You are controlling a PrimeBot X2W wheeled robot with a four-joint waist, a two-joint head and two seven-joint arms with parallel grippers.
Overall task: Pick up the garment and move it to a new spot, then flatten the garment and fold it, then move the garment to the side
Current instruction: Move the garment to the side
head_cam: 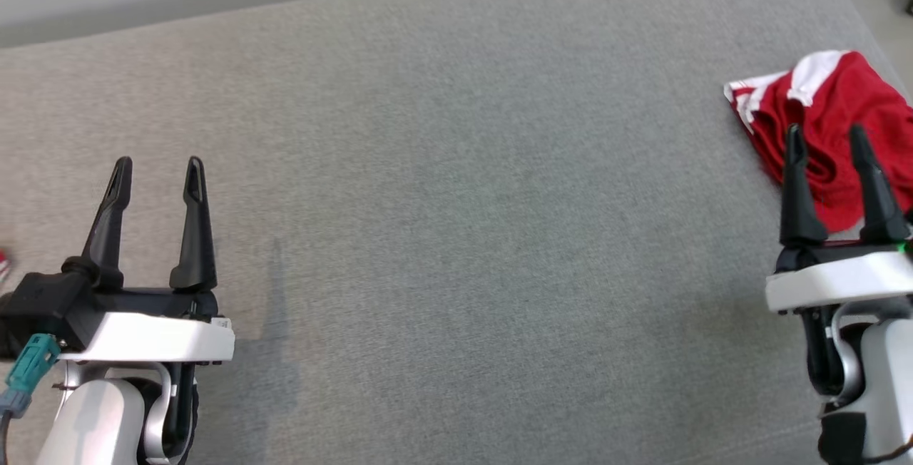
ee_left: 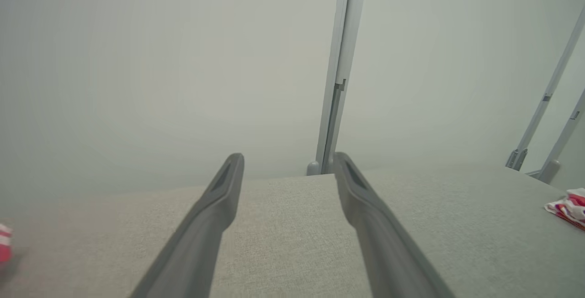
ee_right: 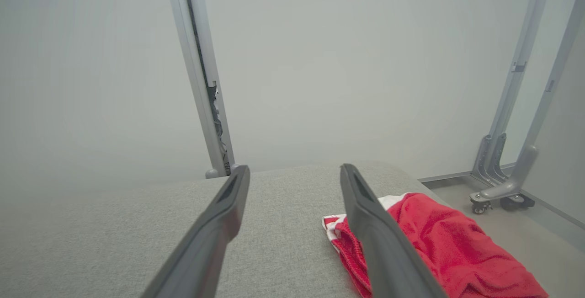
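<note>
Our left fingers [head_cam: 194,230] stand apart and empty over bare grey cloth at the near left of the bench [head_cam: 456,187]. In the left wrist view the same pair [ee_left: 219,206] points toward the bench's far edge and a pale wall [ee_left: 160,60]. Our right fingers [head_cam: 796,194] are spread just as wide at the near right and clamp nothing. The garment [head_cam: 842,101] lies past them in a crumpled heap, red with white trim, close to the bench's right edge. In the head view both right tips overlap its red folds. In the right wrist view one finger [ee_right: 374,225] crosses in front of the garment [ee_right: 438,238], and we cannot tell whether it touches the cloth. A grey post [ee_right: 201,74] rises behind the bench. A castor frame [ee_right: 498,193] stands on the floor to the right. A red-and-white scrap [ee_left: 3,243] shows at the bench's left edge, too cropped to name.
</note>
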